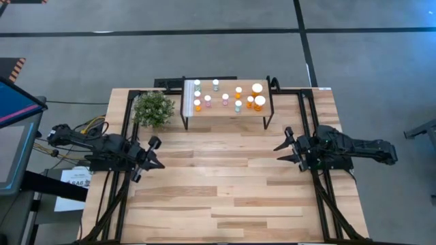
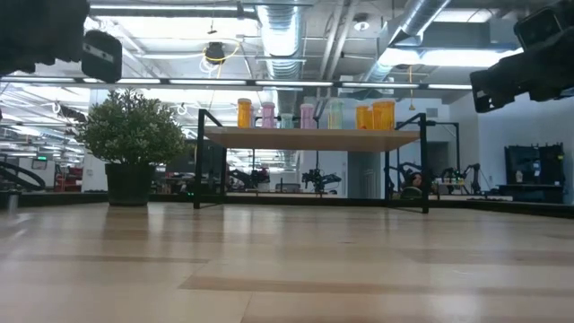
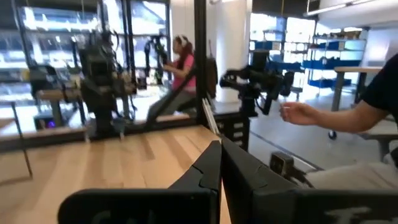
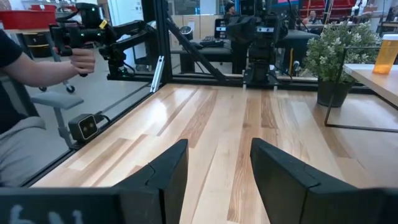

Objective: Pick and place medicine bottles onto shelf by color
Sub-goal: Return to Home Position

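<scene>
The medicine bottles (image 1: 225, 99) all stand upright on the shelf (image 1: 228, 110), a small light-wood board on black legs at the table's far middle. In the low view they form a row (image 2: 308, 115) of orange, pink and green bodies. Two larger orange ones (image 1: 258, 101) stand at the shelf's right end. My left gripper (image 1: 158, 155) hovers over the table's left side, fingers shut (image 3: 221, 163), holding nothing. My right gripper (image 1: 283, 145) hovers over the right side, open (image 4: 219, 165) and empty. Both point toward the table's middle, well short of the shelf.
A green potted plant (image 1: 153, 109) stands just left of the shelf. Bare wooden tabletop (image 1: 218, 184) lies between the two grippers and toward the near edge. Black frame rails (image 1: 310, 122) run along the table's sides. A person's hand (image 4: 81, 59) holds a device beyond the table.
</scene>
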{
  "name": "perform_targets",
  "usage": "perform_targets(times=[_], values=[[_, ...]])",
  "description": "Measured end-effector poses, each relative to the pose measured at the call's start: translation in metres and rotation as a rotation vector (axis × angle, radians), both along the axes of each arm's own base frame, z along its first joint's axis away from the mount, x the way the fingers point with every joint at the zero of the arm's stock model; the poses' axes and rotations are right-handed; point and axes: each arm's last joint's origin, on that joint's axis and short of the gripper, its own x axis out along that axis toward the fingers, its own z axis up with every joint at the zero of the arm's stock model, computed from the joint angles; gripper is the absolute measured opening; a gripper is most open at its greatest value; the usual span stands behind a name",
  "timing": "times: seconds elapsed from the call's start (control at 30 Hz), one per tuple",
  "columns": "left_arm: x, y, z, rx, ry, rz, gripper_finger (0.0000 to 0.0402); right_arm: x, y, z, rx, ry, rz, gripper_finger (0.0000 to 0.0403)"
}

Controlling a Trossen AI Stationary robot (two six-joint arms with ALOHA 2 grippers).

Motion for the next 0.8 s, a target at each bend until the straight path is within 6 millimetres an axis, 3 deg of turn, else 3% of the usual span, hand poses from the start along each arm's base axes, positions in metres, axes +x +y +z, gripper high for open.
perform_targets(times=[0.23,0.43,0.6,0.8], values=[[0.000,0.000,-0.007,-0.008,0.075,-0.014,0.0000,0.000,0.000,0.000,0.000,-0.005,0.000,0.0195],[-0.002,-0.001,-0.004,0.042,0.067,-0.044,0.0000,0.000,0.000,0.001,0.002,-0.012,0.000,0.0198],[-0.010,0.001,0.008,0.082,-0.060,-0.036,0.0000,0.000,0.000,0.001,0.001,-0.013,0.000,0.0195],[-0.011,0.001,0.003,0.106,-0.018,-0.046,0.0000,0.000,0.000,0.000,0.000,-0.012,-0.001,0.0197]])
